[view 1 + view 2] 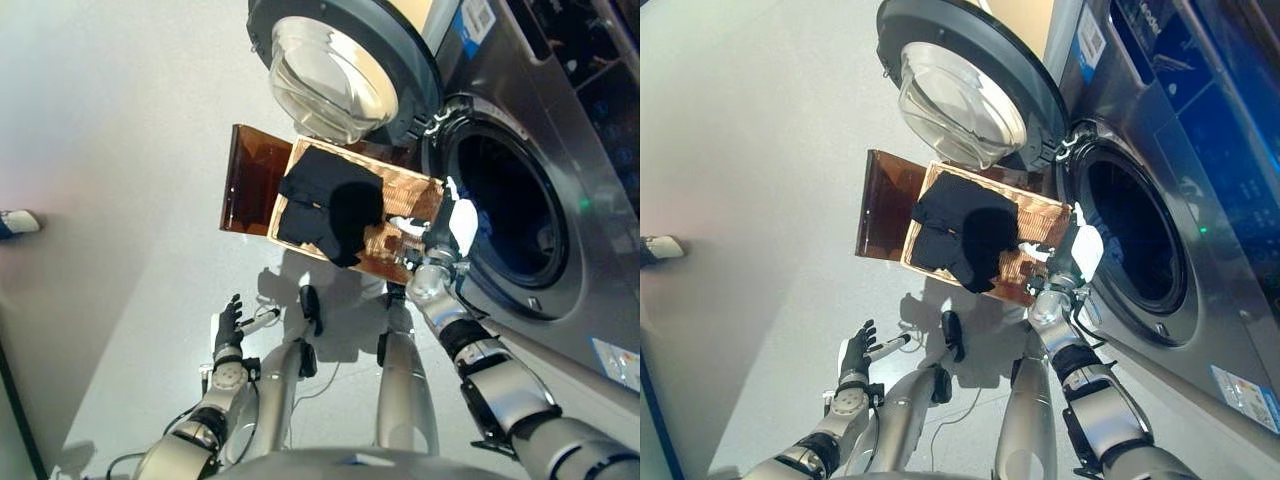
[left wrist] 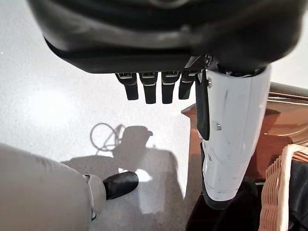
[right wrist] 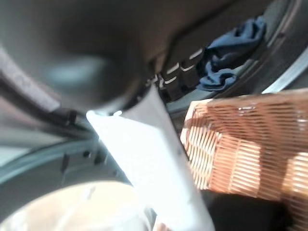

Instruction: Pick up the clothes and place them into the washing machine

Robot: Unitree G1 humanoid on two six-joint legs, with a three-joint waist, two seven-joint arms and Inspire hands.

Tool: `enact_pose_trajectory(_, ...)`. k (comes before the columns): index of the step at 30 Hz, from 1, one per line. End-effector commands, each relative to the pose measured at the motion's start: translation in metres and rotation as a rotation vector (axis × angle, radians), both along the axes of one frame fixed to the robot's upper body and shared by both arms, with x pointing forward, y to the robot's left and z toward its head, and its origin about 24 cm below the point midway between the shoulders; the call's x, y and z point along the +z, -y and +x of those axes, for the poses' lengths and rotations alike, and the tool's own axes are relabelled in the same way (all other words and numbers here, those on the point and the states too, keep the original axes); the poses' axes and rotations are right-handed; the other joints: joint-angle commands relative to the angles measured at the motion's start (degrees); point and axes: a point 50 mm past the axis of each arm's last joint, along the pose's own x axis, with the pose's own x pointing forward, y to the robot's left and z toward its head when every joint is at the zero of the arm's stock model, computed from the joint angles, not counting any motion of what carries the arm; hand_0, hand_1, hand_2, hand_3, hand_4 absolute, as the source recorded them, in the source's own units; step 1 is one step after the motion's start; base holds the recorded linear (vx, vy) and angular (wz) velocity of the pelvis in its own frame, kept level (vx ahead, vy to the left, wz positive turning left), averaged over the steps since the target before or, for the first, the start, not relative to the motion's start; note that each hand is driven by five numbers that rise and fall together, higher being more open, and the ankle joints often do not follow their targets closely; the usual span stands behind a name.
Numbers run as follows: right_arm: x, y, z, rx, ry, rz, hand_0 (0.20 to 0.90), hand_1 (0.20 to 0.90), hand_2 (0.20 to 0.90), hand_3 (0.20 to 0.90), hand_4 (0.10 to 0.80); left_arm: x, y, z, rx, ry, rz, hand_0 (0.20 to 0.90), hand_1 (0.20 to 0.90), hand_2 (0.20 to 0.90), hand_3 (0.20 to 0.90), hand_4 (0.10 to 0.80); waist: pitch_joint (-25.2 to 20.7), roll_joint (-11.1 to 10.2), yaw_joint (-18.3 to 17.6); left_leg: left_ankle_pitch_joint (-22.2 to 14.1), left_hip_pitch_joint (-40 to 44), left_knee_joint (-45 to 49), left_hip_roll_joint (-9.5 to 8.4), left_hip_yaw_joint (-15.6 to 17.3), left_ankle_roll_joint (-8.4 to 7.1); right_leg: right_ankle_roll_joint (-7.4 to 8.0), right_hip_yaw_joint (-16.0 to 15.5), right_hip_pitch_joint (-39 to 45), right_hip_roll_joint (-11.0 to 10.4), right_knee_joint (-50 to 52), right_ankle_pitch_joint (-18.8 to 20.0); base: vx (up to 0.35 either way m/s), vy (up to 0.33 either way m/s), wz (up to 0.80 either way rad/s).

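1. One blue garment (image 3: 231,53) is seen inside the drum of the washing machine (image 1: 560,120) in the right wrist view, past the fingertips, so part of the load is judged already in.
2. Black clothes (image 1: 330,205) are left piled in the wicker basket (image 1: 420,190), which stands on a glossy brown stand just in front of the washing machine, below its open door (image 1: 340,70). That pile is judged to be the remaining work.
3. Right hand (image 1: 452,228) is held between the basket's near corner and the washing machine opening. Its fingers are seen straight in its wrist view, released, with nothing grasped.
4. Left hand (image 1: 229,322) is held idle over bare floor, well apart from the washing machine and short of the basket. Fingers are relaxed and extended in its wrist view; nothing is held.
5. Status, as judged: neither hand is loaded, so a reach back into the basket for the black pile is needed next. Door is already swung wide, so no opening step is left.
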Motion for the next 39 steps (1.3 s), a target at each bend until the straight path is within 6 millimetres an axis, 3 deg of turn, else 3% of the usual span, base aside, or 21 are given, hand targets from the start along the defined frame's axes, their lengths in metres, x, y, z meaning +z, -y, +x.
enact_pose_trajectory(1, 0.060, -0.015, 0.025, 0.130, 0.199, -0.210, 0.900, 0.900, 0.900, 0.900, 0.800, 0.005, -0.029, 0.002, 0.066, 0.033, 0.066, 0.900, 0.900, 0.900, 0.900, 0.800, 1.3, 1.3, 1.1, 0.2, 3.0, -3.6, 1.22, -2.4, -5.98, -0.90, -0.6, 5.3, 2.3, 2.5, -4.2, 0.000, 0.000, 0.00)
enact_pose_trajectory(3, 0.068, -0.014, 0.033, 0.140, 0.167, -0.368, 0.900, 0.900, 0.900, 0.900, 0.800, 0.007, -0.029, 0.004, 0.058, 0.041, 0.064, 0.900, 0.900, 0.900, 0.900, 0.800, 1.5, 1.2, 1.4, 0.6, 3.2, -4.3, 1.26, -2.9, -6.11, -0.94, -0.8, 5.4, 2.4, 2.5, -4.3, 0.000, 0.000, 0.00)
enact_pose_trajectory(4, 0.068, -0.014, 0.033, 0.140, 0.167, -0.368, 0.900, 0.900, 0.900, 0.900, 0.800, 0.007, -0.029, 0.004, 0.058, 0.041, 0.064, 0.900, 0.900, 0.900, 0.900, 0.800, 1.5, 1.2, 1.4, 0.6, 3.2, -4.3, 1.26, -2.9, -6.11, -0.94, -0.8, 5.4, 2.4, 2.5, -4.3, 0.000, 0.000, 0.00)
enact_pose_trajectory(6, 0.087, -0.017, 0.041, 0.159, 0.195, -0.510, 0.900, 0.900, 0.900, 0.900, 0.800, 0.008, -0.031, 0.006, 0.057, 0.046, 0.058, 0.900, 0.900, 0.900, 0.900, 0.800, 1.8, 1.0, 1.7, 1.0, 3.3, -4.5, 1.35, -3.3, -6.21, -1.07, -1.0, 5.3, 2.6, 2.8, -4.4, 0.000, 0.000, 0.00)
enact_pose_trajectory(13, 0.114, -0.031, 0.054, 0.197, 0.210, -0.695, 0.900, 0.900, 0.900, 0.900, 0.800, 0.010, -0.029, 0.010, 0.051, 0.056, 0.041, 0.900, 0.900, 0.900, 0.900, 0.800, 2.6, 0.4, 2.6, 1.8, 2.7, -5.0, 1.51, -3.9, -6.32, -1.35, -1.4, 4.6, 2.9, 3.3, -4.6, 0.000, 0.000, 0.00)
enact_pose_trajectory(24, 0.121, -0.052, 0.065, 0.259, 0.154, -0.864, 0.900, 0.900, 0.900, 0.900, 0.800, 0.018, -0.028, 0.020, 0.056, 0.106, 0.020, 0.900, 0.900, 0.900, 0.900, 0.800, 4.4, 0.3, 3.6, 3.0, 1.9, -5.7, 1.55, -5.1, -6.68, -1.47, -2.1, 3.9, 3.1, 3.8, -4.8, -0.007, -0.006, 0.04)
enact_pose_trajectory(31, 0.115, -0.052, 0.068, 0.273, 0.068, -0.996, 0.900, 0.900, 0.900, 0.900, 0.800, 0.021, -0.026, 0.025, 0.050, 0.125, 0.005, 0.900, 0.900, 0.900, 0.900, 0.800, 5.8, 0.0, 4.0, 3.9, 1.0, -6.1, 1.67, -6.1, -6.93, -1.62, -2.9, 3.2, 3.2, 4.2, -5.0, -0.015, -0.010, 0.09)
enact_pose_trajectory(39, 0.109, -0.051, 0.070, 0.275, 0.016, -1.007, 0.900, 0.900, 0.900, 0.900, 0.800, 0.029, -0.022, 0.033, 0.043, 0.173, -0.017, 0.900, 0.900, 0.900, 0.900, 0.800, 7.1, -0.1, 4.7, 4.6, -0.4, -5.9, 1.62, -6.9, -7.20, -1.72, -3.6, 2.3, 3.2, 4.4, -5.1, -0.017, -0.007, 0.05)
